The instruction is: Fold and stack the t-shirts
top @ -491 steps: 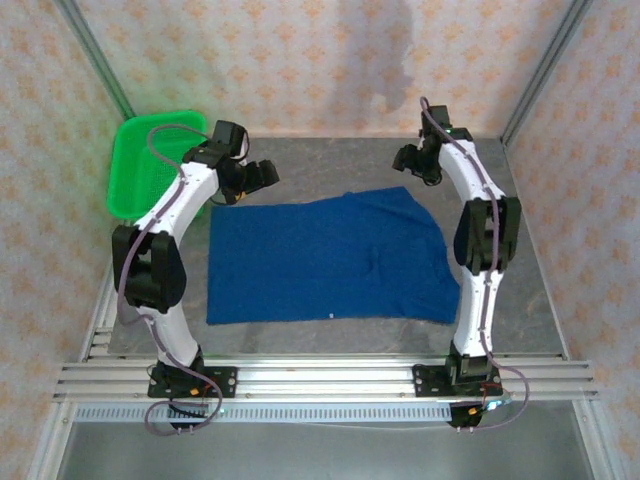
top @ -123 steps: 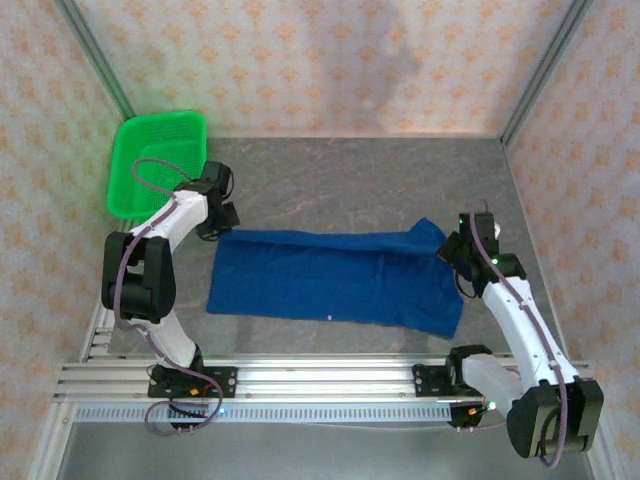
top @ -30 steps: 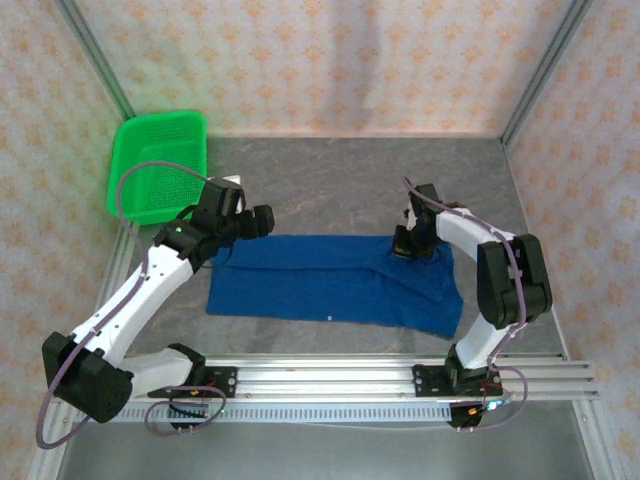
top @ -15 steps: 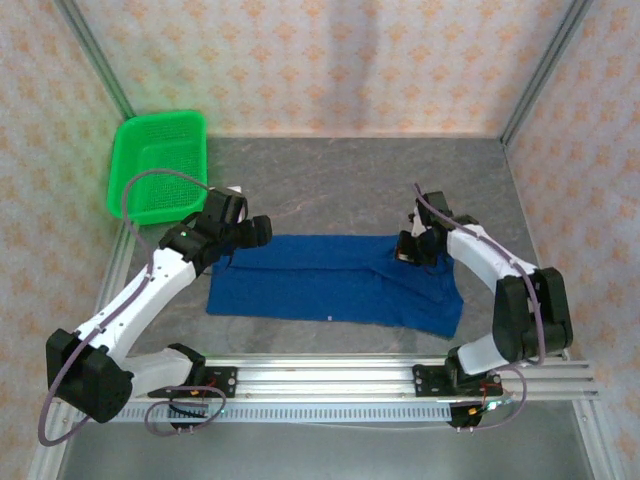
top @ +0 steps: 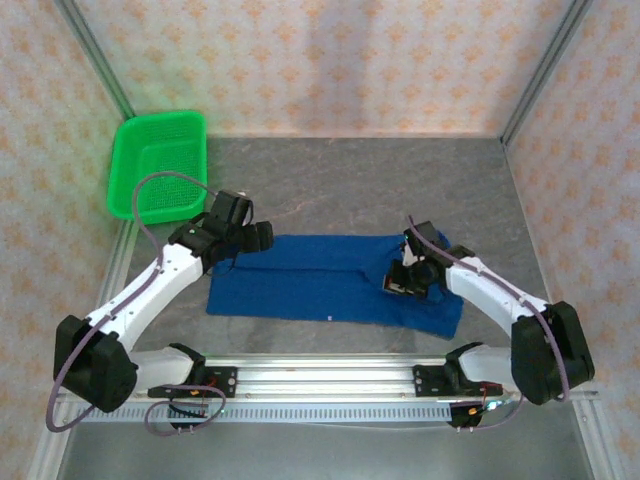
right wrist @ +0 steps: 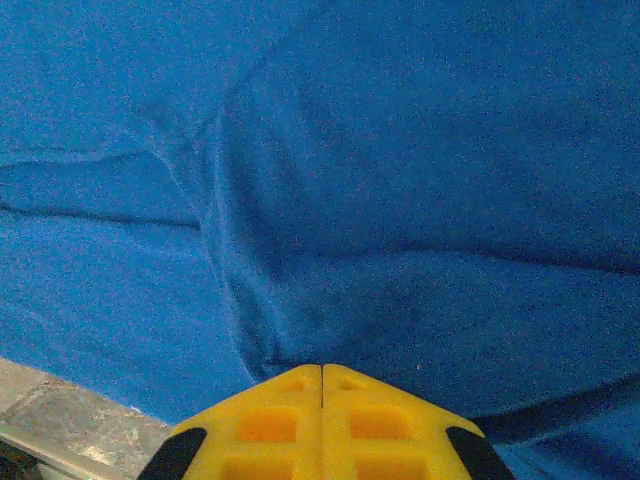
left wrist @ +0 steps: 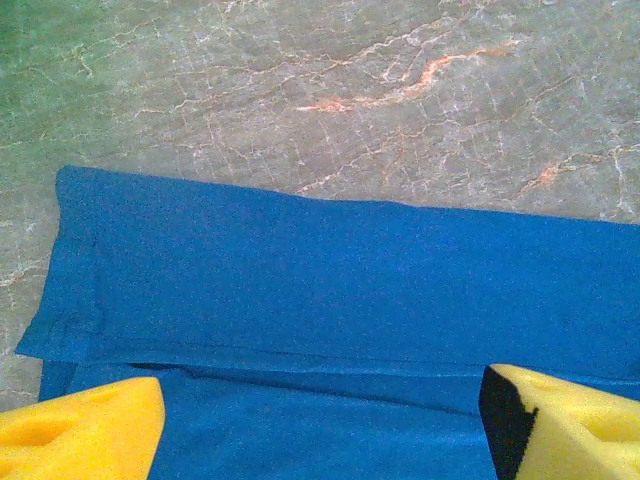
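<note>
1. T-shirt: royal blue, lying flat on the grey marbled table, in the near half between the two arms. It is folded into a long band running left to right.
2. In the left wrist view the t-shirt shows a doubled far layer. Its folded edge runs straight across, and its left corner lies squared on the table.
3. Left gripper: over the shirt's far-left corner. Its jaws are spread wide with nothing between them.
4. Left wrist view: the left gripper shows one yellow pad at each lower corner of the picture, far apart, with blue cloth beneath.
5. Whether those pads touch the cloth cannot be told.
6. Right gripper: down on the right part of the shirt, well in from its right end.
7. Right wrist view: the yellow fingers of the right gripper are pressed fully together. A raised crease in the t-shirt runs straight into the tips.
8. It looks like a pinch on a thin fold of cloth, though the closed tips hide the contact itself.
9. Green basket: at the far-left corner of the table, well apart from the shirt.
</note>
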